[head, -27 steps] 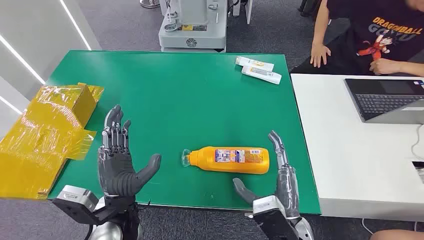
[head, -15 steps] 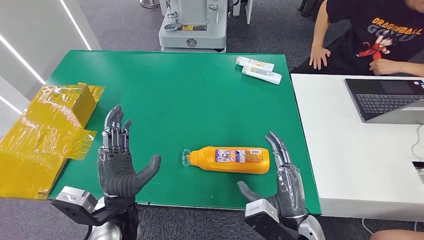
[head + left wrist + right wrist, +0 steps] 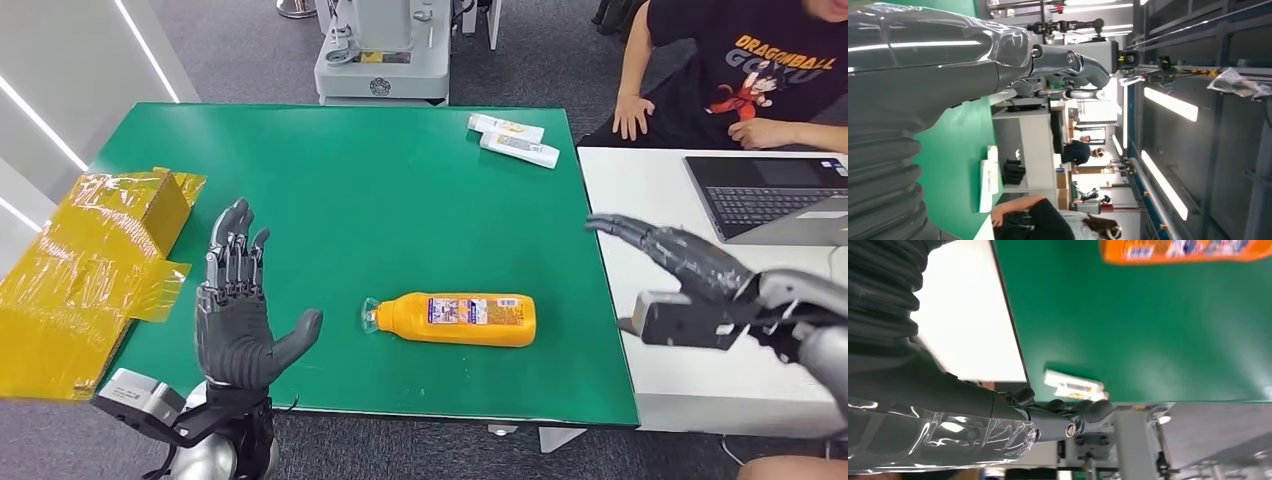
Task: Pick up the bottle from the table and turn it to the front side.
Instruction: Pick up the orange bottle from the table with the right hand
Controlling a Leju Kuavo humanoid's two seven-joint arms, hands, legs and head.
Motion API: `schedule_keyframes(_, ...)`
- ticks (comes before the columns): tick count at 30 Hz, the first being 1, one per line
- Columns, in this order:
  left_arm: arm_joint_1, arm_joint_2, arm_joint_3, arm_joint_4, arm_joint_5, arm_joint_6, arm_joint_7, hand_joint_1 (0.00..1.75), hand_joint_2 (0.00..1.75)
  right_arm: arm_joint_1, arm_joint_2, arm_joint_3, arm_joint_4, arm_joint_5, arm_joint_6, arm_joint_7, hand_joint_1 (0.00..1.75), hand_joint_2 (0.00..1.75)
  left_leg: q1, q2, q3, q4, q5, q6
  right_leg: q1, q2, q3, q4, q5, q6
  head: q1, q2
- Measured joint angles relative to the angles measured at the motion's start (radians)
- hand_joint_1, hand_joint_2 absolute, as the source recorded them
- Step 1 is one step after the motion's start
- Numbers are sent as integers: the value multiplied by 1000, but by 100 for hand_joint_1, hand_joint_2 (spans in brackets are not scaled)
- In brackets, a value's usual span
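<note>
An orange bottle [image 3: 456, 319] lies on its side on the green table [image 3: 380, 200], cap end toward my left, its printed label facing up; in the right wrist view the orange bottle [image 3: 1183, 250] runs along one edge. My left hand [image 3: 238, 318] stands upright with fingers spread, a short way to the left of the cap, holding nothing. My right hand [image 3: 680, 260] hovers over the white table [image 3: 690, 350], right of the bottle and apart from it, fingers stretched toward the green table and empty.
A yellow plastic-wrapped box [image 3: 90, 260] sits at the table's left edge. Two white tubes [image 3: 512, 140] lie at the far right corner. On the white table is an open laptop [image 3: 770, 200]; a seated person [image 3: 740, 70] rests a hand near its far edge.
My right hand has swung right from the table's near edge beside the bottle's base and now hovers over the white table. The left hand and the bottle have stayed put.
</note>
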Motion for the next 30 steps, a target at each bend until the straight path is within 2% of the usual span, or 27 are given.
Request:
schedule_keyframes(3, -10, 1, 0, 0, 4, 6, 1, 0, 175, -275, 6, 182, 128, -92, 61, 2, 0, 175, 1, 0, 1, 0, 2, 0, 0, 0, 0, 1, 0, 0, 0, 0)
schedule_keyframes(5, -11, 1, 0, 0, 10, 12, 1, 0, 175, -414, 24, 305, 199, -134, 63, 2, 0, 175, 1, -3, 0, 0, 3, -1, 0, -2, 0, 1, 0, 0, 0, 0)
schedule_keyframes(8, -11, 4, 0, 0, 17, 18, -3, 0, 175, -558, 70, 459, 291, -178, 42, 3, 0, 175, 1, -5, 0, 0, 3, -1, 1, -4, 0, 2, 0, 0, 0, 0)
schedule_keyframes(11, -11, 5, 0, 0, 18, 17, -8, 0, 175, -642, 125, 574, 372, -199, 6, -4, 0, 175, 2, -5, 0, -1, 3, -2, 1, -4, 0, 2, 0, 0, 0, 0)
schedule_keyframes(15, -12, 8, 0, 0, 17, 15, -12, 0, 175, -677, 188, 664, 456, -199, -48, -29, 0, 175, 2, -5, 0, -1, 3, -2, 1, -4, 0, 2, -1, 0, 0, 0)
schedule_keyframes(19, -14, 8, 0, 2, 26, 11, -15, 0, 175, -663, 262, 725, 554, -165, -127, -71, 0, 175, 2, -5, 0, -1, 3, -2, 1, -4, 0, 1, -1, 0, 0, 0)
schedule_keyframes(24, -24, 8, 0, 8, 40, 13, -15, 0, 175, -592, 335, 751, 643, -123, -184, -111, 0, 175, 1, -6, 0, 0, 3, -2, 1, -5, 0, 1, 0, 0, 0, 0)
schedule_keyframes(30, -33, 8, -4, 16, 45, 10, -13, 0, 175, -511, 377, 749, 699, -70, -219, -129, 0, 175, 2, -7, 0, 0, 2, -2, 1, -5, 0, 0, -1, 0, 0, 0)
